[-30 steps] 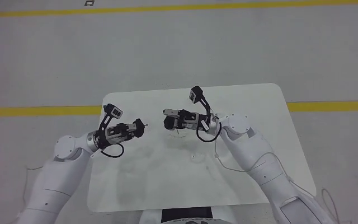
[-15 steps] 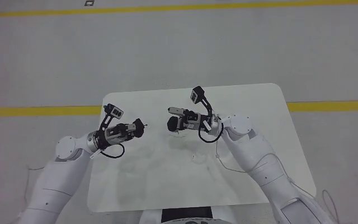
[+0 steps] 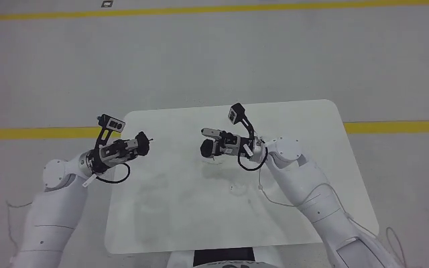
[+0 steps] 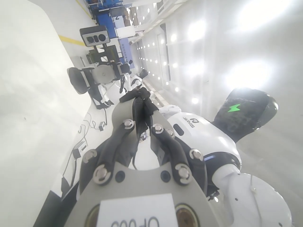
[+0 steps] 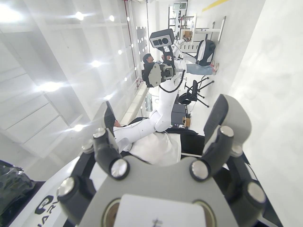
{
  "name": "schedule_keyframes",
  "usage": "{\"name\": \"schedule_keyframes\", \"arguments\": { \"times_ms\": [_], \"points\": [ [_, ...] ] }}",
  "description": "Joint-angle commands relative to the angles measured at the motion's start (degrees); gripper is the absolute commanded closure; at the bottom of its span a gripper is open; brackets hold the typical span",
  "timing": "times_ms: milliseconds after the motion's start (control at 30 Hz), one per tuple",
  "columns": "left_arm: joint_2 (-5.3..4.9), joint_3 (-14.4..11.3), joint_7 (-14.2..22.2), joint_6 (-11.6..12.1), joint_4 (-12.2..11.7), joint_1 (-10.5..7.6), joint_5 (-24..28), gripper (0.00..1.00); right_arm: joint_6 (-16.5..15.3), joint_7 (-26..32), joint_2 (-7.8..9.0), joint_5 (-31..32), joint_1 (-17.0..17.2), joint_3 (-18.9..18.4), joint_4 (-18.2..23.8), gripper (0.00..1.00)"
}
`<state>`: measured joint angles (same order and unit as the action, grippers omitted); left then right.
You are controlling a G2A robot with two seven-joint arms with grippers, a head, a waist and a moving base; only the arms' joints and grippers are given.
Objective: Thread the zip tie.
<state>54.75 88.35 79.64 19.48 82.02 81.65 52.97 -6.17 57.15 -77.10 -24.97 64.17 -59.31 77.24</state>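
Because the zip tie (image 4: 141,96) is thin, light and springy, its end beyond the left pincer (image 4: 139,106), clamped on it, probably wobbles; the right pincer (image 5: 165,111), spread wide and empty opposite, well apart, would best grasp near the tip.

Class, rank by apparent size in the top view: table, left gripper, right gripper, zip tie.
Largest, the table. Next, the left gripper and right gripper: alike, so unranked. Smallest, the zip tie, a sliver in the left gripper.
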Motion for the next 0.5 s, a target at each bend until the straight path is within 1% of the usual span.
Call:
{"name": "schedule_keyframes", "arguments": {
  "times_ms": [0,133,200,233,333,367,433,467],
  "points": [
    [0.11,0.3,0.0,0.0,-0.4,-0.18,0.0,1.0,0.0,0.0,0.0,0.0,0.0,0.0,0.0,0.0],
    [0.41,0.9,0.0,0.0,-1.0,-0.56,0.4,1.0,0.0,0.0,0.0,0.0,0.0,0.0,0.0,0.0],
    [0.47,0.9,0.0,0.0,-0.6,-0.71,0.4,1.0,0.0,-0.3,0.0,0.2,0.0,0.0,0.1,0.0],
    [0.47,0.9,0.0,0.0,-0.6,-0.71,0.4,1.0,0.9,-0.9,0.11,3.0,-0.3,0.6,0.7,0.0],
    [0.47,0.9,0.0,0.0,-0.6,-0.71,0.4,1.0,7.7,-1.9,0.43,11.9,-2.6,2.6,1.2,0.0],
    [0.47,0.9,0.0,0.0,-0.6,-0.71,0.4,1.0,11.1,-2.3,0.54,15.6,-3.5,3.6,1.3,0.0],
    [0.47,0.9,0.0,0.0,-0.6,-0.71,0.4,1.0,14.2,-2.4,0.64,19.3,-4.5,4.7,2.1,0.0],
    [0.47,0.9,0.0,0.0,-0.6,-0.71,0.4,1.0,16.3,-2.3,0.67,20.9,-5.1,5.4,2.2,0.0]
  ]
}}
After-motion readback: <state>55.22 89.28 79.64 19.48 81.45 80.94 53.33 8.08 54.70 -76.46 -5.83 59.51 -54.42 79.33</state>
